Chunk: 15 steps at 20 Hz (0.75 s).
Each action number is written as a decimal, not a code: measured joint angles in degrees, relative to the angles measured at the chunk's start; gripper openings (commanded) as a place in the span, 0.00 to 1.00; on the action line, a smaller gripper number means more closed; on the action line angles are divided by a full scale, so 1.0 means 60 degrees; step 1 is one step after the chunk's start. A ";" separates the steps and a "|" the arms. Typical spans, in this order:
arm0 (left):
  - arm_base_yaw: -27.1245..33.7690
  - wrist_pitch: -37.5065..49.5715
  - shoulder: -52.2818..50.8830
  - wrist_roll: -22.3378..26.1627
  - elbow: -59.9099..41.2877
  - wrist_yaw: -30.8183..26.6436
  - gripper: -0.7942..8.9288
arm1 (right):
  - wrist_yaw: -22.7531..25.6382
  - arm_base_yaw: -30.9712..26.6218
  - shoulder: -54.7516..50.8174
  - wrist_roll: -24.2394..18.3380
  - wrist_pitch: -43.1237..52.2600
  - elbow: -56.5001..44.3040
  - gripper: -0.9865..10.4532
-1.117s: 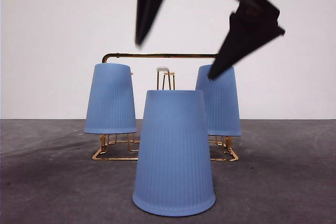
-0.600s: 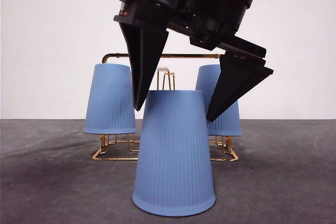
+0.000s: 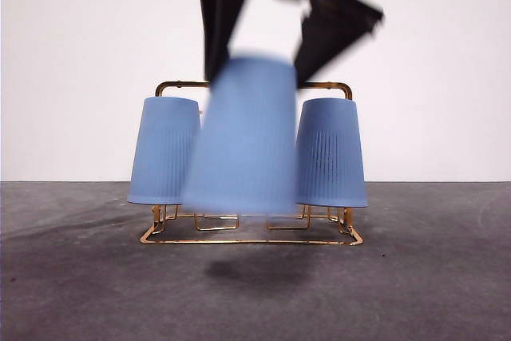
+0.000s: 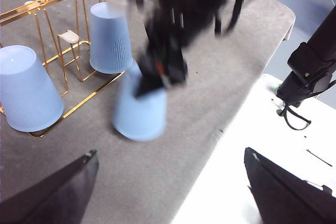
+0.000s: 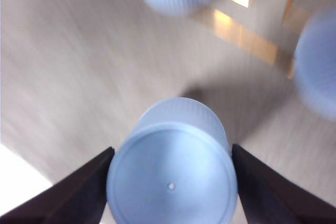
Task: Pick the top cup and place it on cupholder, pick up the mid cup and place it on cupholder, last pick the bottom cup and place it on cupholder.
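On the left of the front view, a pale blue ribbed plastic cup [image 3: 165,151] sits upside down on the shiny gold wire cupholder [image 3: 251,239], which has a rectangular base and an arched top bar. In the middle, a third blue ribbed cup [image 3: 243,137], also upside down, hangs in the air in front of the rack, clear of the dark grey table [image 3: 431,277], with only its shadow below it. The right gripper [image 5: 171,156] has its two black jaws closed against the cup's sides near the closed end, and both the cup and the arm look blurred. On the right, another blue cup [image 3: 331,153] is already on the rack. Between the two placed cups the left wrist view shows a thin upright peg with a white tip [image 4: 69,36], which seems the free place. The risk is probably that the carried cup knocks one of the neighbour cups or the top bar, because the gap between them is narrow; if its open mouth meets the peg off centre, it may tip or slip from the smooth jaws. The left gripper [image 4: 168,187] waits with its jaws wide apart and holds nothing, well apart from the rack, near a white surface [image 4: 247,129] at the table's edge.
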 measured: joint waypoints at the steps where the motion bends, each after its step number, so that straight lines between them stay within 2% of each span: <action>1: 0.0000 -0.0004 0.0000 0.0000 0.0000 0.0000 0.53 | 0.0226 0.0000 0.0000 -0.0004 -0.0240 0.0561 0.31; 5: 0.0000 -0.0007 0.0000 0.0000 0.0000 0.0000 0.53 | 0.1217 0.0000 0.0000 -0.0098 -0.0878 0.2375 0.31; 8: 0.0000 -0.0011 0.0000 0.0000 0.0000 0.0000 0.53 | 0.1759 -0.0069 -0.0004 -0.0361 -0.0801 0.3034 0.31; 15: 0.0000 -0.0018 0.0000 0.0000 0.0000 0.0000 0.53 | 0.1861 -0.0590 0.0586 -0.1016 -0.0550 0.3049 0.31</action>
